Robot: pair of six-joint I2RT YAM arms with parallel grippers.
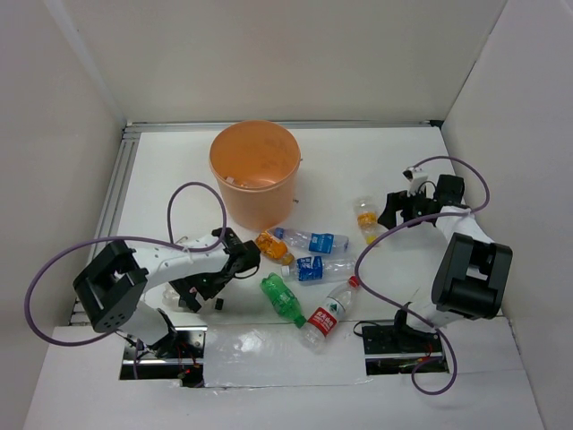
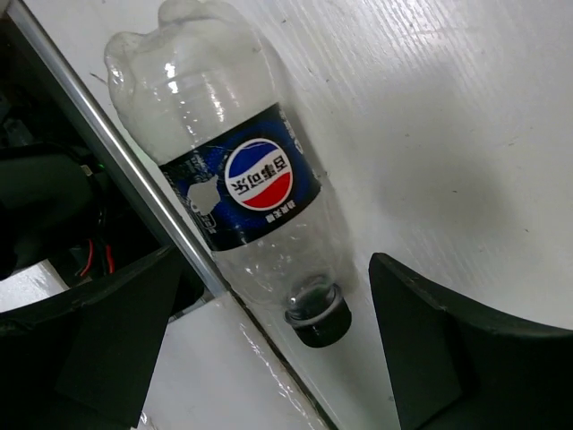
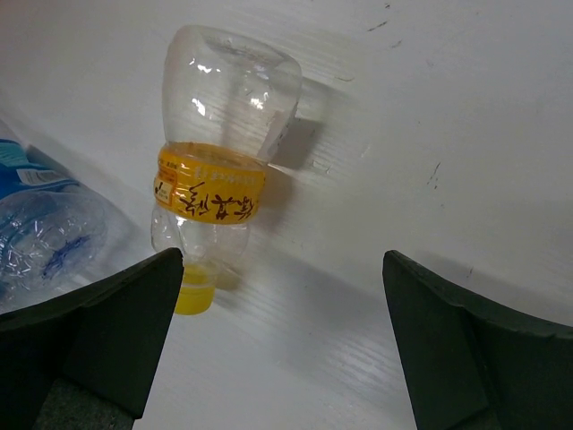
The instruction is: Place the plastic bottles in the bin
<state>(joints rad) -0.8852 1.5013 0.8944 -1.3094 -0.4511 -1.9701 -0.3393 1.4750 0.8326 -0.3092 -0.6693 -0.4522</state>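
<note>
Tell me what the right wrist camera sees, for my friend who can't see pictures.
A clear orange-label bottle with a yellow cap lies on the white table, just ahead of the open right pincer. A crumpled blue-label bottle peeks in at the left edge.

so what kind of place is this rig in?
Probably a lab test cell: plain white walls box in a white table, two arms bolted at its near edge, and bottles lie scattered beside an orange bin.

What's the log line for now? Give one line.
left gripper open above dark-label bottle | right gripper open above orange-label bottle | bin: no bottle visible inside
</note>
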